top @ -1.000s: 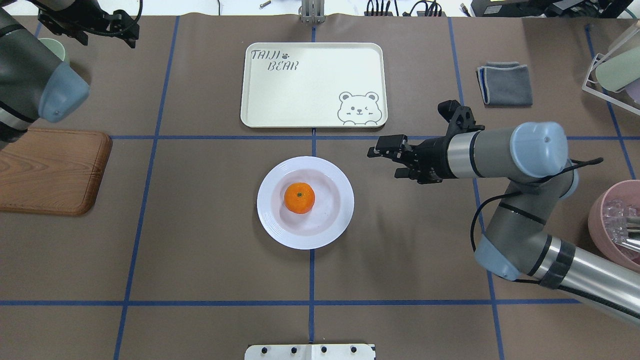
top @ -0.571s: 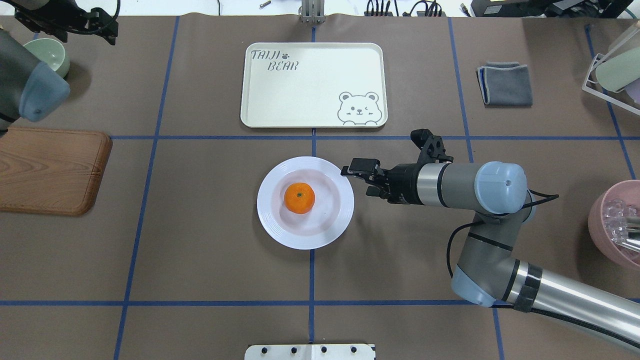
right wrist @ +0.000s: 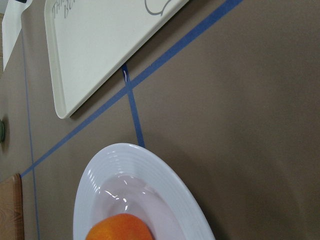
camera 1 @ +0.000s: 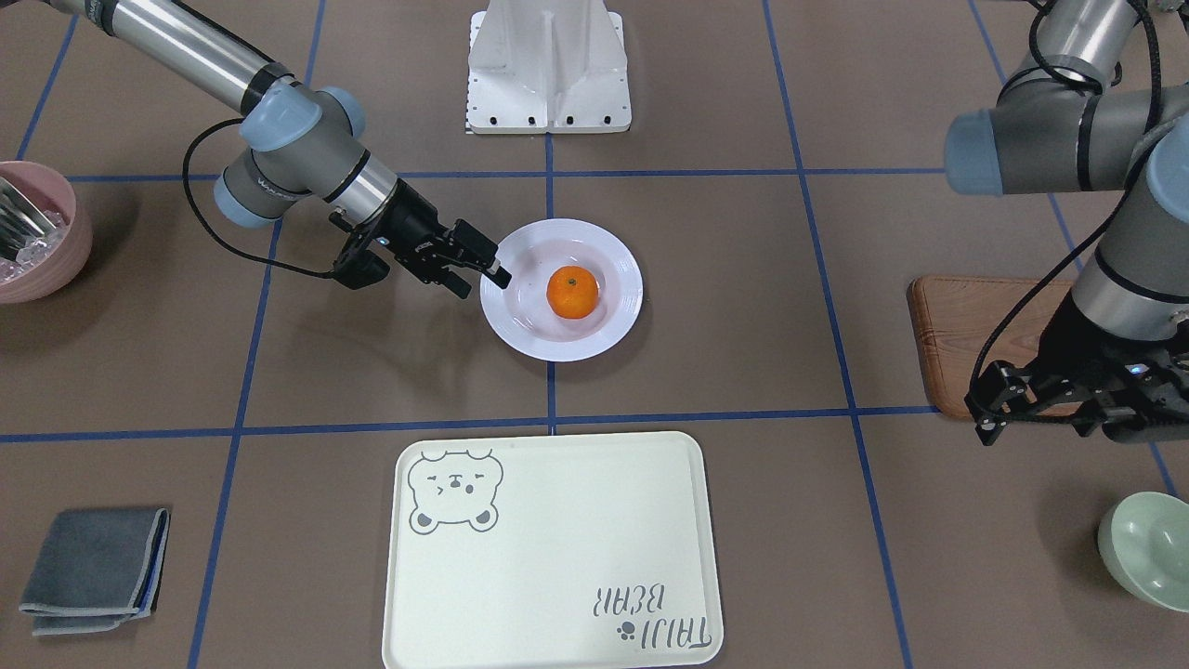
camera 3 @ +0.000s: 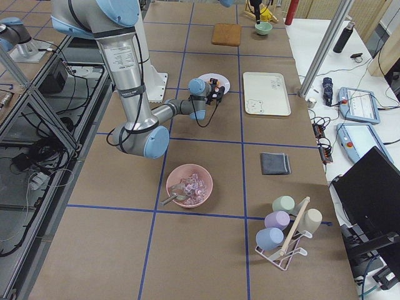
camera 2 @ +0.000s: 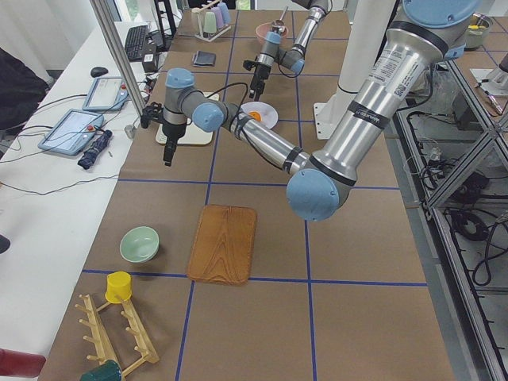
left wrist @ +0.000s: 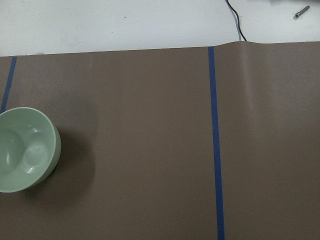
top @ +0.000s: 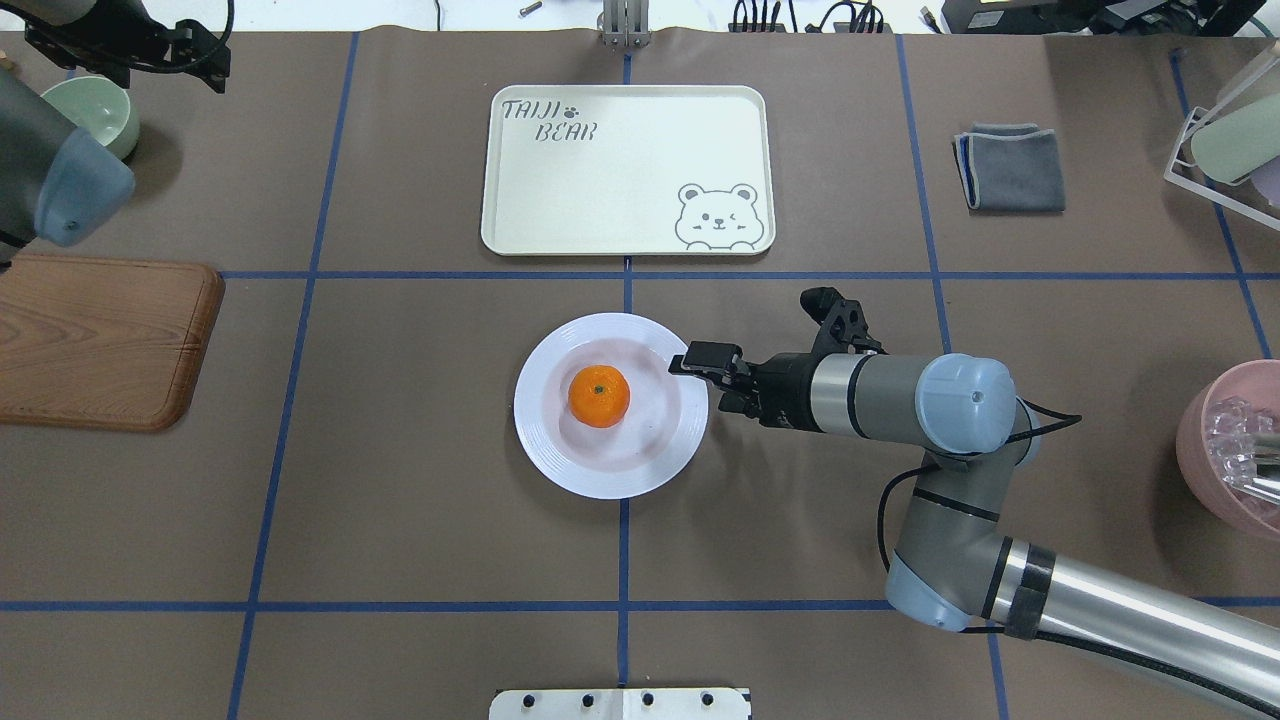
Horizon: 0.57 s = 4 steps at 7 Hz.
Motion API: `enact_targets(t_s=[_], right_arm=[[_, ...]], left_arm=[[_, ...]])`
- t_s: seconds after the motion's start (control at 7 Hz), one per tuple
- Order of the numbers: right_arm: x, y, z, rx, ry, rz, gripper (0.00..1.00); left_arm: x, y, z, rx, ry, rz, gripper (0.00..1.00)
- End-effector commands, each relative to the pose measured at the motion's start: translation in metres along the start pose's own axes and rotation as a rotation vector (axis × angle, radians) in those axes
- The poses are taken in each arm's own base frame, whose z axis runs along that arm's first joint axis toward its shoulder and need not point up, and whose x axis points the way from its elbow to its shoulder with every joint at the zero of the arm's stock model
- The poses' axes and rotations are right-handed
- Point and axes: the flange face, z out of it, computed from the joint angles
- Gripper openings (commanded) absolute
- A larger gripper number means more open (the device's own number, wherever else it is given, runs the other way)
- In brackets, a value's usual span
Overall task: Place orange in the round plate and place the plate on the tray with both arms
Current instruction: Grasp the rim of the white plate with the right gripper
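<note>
The orange (top: 599,396) (camera 1: 572,292) rests in the sunken centre of the round plate (top: 545,440) (camera 1: 557,348), which lies mid-table. My right gripper (top: 712,382) (camera 1: 478,277) is open at the plate's right rim, low and slanting down, its upper finger (top: 703,357) over the rim's edge. In the right wrist view the plate (right wrist: 150,170) and the top of the orange (right wrist: 117,230) fill the bottom. Beyond the plate the tray (top: 620,170) (camera 1: 557,557) holds nothing. My left gripper (top: 205,55) (camera 1: 986,404) hangs open at the far left corner, holding nothing.
A pale-green bowl (top: 95,110) (left wrist: 25,150) sits under the left arm, with a wooden board (top: 100,340) nearer the robot. A folded grey cloth (top: 1010,165) lies right of the tray. A pink bowl (top: 1230,450) and a mug rack (top: 1230,130) stand at the right edge.
My right gripper has swung left and lower, from well right of the plate to its right rim. The left arm has drawn back toward the far left corner.
</note>
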Motion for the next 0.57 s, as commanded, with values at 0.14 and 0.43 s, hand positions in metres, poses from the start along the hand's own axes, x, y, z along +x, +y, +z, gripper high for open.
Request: enact_targets(t_s=[0.14,0.43], right_arm=[[-0.004,0.013,0.022,0.0,0.004,-0.002,1.0],[0.003,0.021,0.027,-0.009,0.017,-0.001,1.0]], left_arm=[[-0.002,0.0,0.003,-0.004,-0.004,-0.004,0.99],[-0.009,0.004,0.008,-0.013,-0.011,-0.008,0.99]])
